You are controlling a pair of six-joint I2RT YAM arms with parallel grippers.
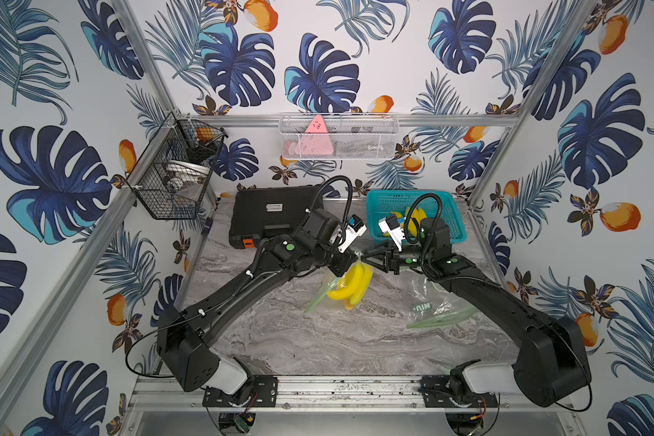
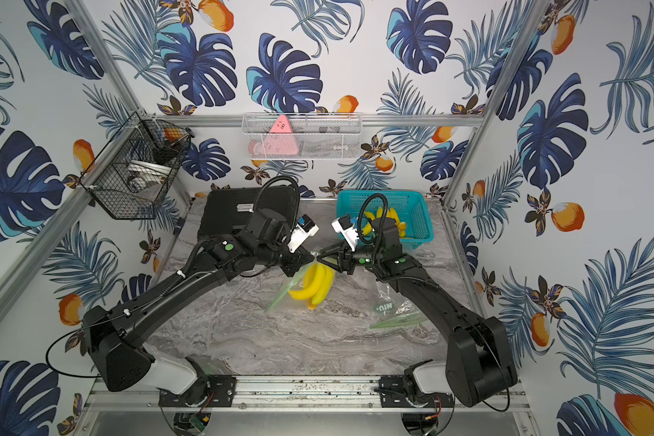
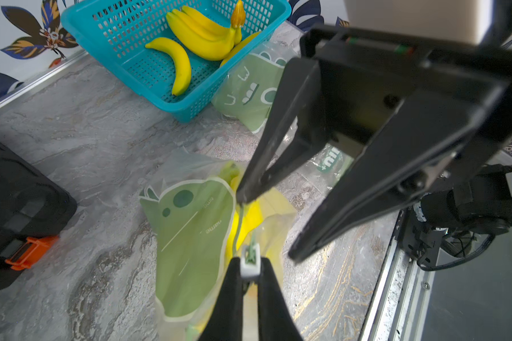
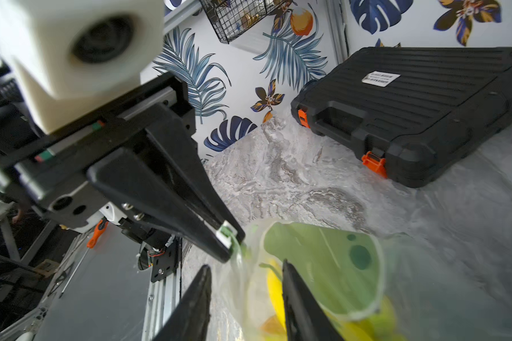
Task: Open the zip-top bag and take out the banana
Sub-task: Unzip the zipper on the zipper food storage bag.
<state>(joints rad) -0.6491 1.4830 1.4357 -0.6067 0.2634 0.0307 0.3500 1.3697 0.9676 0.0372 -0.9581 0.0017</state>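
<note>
Grippers meet above the marble-patterned table, where a zip-top bag carrying a yellow banana bunch hangs between them; whether its lower end rests on the surface cannot be told. The left gripper is clamped on the bag's white slider. The right gripper stands with its jaws apart, straddling the clear film at the bag's mouth and holding nothing. The fruit sits inside the bag, visible through the plastic just below the two tools. How far the zip track is already parted is not clear. The step in hand appears to be opening the mouth. To do it well, the right gripper should close on one lip of film close beside the slider, clear of the fruit. It should then hold firm while the left draws the slider along the track rather than dragging the whole bag. Thin film slips and bunches, so a shallow, firm pinch and a pull in line with the zip seem wise. A second, flattened bag lies on the table beside the right arm. A teal basket with more bananas stands at the back, near a black case.
</note>
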